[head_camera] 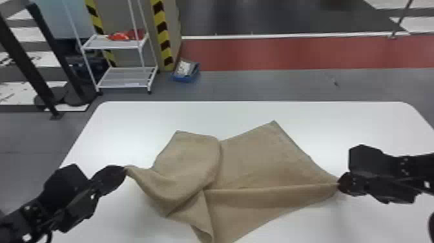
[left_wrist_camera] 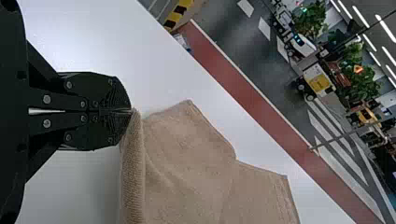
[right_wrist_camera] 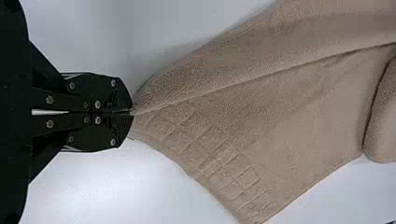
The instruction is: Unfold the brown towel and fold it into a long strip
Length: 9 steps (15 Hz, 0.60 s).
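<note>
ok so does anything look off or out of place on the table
Nothing looks spilled or damaged. The brown towel lies askew on the table, bunched and folded over itself on the left side, with uneven edges, as both the left gripper and right gripper pinch it.

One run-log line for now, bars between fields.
left claw: shut on brown towel | right claw: shut on towel | towel: rumpled between claws, white table beneath | strip: not yet formed
</note>
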Each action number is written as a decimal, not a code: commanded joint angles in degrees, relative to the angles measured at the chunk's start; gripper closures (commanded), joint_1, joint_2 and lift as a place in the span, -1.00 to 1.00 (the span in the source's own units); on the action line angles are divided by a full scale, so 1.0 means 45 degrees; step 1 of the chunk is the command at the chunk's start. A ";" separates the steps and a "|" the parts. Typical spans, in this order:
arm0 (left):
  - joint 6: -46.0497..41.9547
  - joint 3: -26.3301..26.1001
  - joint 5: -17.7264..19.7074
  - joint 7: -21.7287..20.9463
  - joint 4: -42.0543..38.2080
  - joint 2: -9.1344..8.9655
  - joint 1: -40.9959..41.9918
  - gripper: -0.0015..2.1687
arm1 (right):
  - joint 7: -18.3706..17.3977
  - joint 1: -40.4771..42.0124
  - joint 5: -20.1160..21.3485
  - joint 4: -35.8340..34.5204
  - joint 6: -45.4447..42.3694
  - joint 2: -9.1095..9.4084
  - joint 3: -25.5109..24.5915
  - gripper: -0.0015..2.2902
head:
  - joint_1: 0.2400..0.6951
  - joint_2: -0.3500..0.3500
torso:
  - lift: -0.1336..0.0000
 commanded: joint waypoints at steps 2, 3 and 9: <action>0.0027 0.0001 0.0020 0.0038 -0.0082 -0.0033 -0.0071 0.32 | 0.0042 -0.0245 -0.1988 0.0029 0.1314 -0.0067 -0.1222 0.81 | 1.00 0.10 | -0.83; 0.0066 0.0079 0.0078 0.0077 -0.0258 -0.0033 -0.0071 0.32 | 0.0042 -0.0265 -0.3062 -0.0166 0.1939 -0.0145 -0.1945 0.81 | 1.00 0.08 | -0.83; 0.2019 0.0138 0.0195 0.0741 -0.1742 -0.0033 -0.0266 0.32 | 0.0042 0.0399 -0.7769 -0.3467 0.7525 -0.0340 -0.5656 0.81 | 1.00 -0.08 | -0.83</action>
